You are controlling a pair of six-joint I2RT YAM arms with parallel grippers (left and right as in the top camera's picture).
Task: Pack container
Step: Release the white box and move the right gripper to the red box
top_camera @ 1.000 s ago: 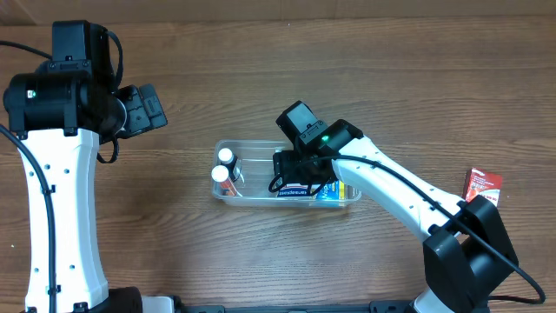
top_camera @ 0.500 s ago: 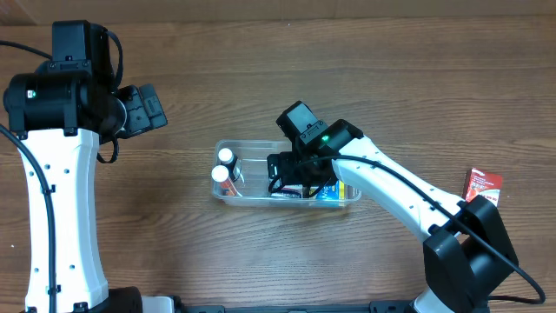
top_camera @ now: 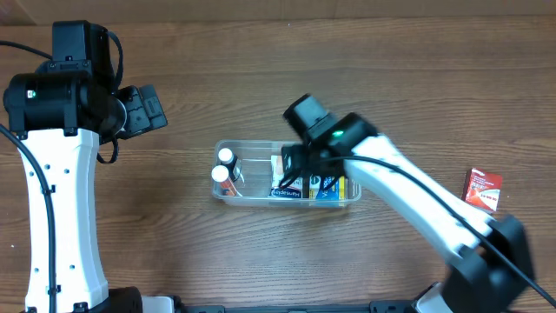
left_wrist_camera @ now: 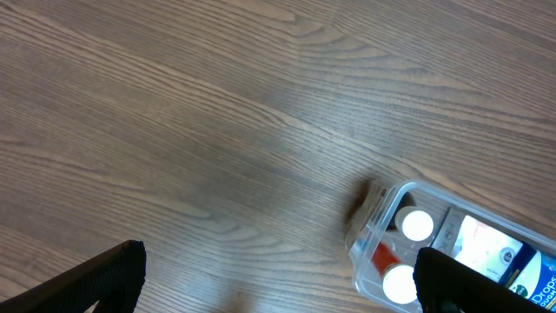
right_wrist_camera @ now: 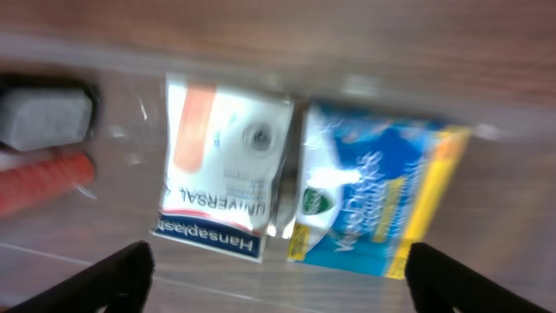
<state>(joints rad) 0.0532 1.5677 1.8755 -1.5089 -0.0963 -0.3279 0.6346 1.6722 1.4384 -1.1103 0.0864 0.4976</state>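
The clear plastic container [top_camera: 254, 199] sits mid-table. It holds two white-capped bottles [top_camera: 224, 165] at its left end, a white Hansaplast box [top_camera: 285, 179] and a blue and yellow box [top_camera: 328, 187]. My right gripper [top_camera: 300, 162] hovers over the container's middle, open and empty. In the right wrist view the white box [right_wrist_camera: 228, 169] and the blue box [right_wrist_camera: 373, 196] lie side by side below the right gripper [right_wrist_camera: 287, 287]. My left gripper [top_camera: 143, 109] is open and empty, up and left of the container. The left wrist view shows the container's left end [left_wrist_camera: 369, 228] and the bottle caps [left_wrist_camera: 417, 224].
A small red packet [top_camera: 483, 189] lies on the wooden table far to the right. A red bottle body [right_wrist_camera: 43, 183] and a dark bottle [right_wrist_camera: 48, 117] show at the left edge of the right wrist view.
My right gripper has risen out of the container and shifted slightly right, leaving the white box lying beside the blue box. The left arm has not moved.
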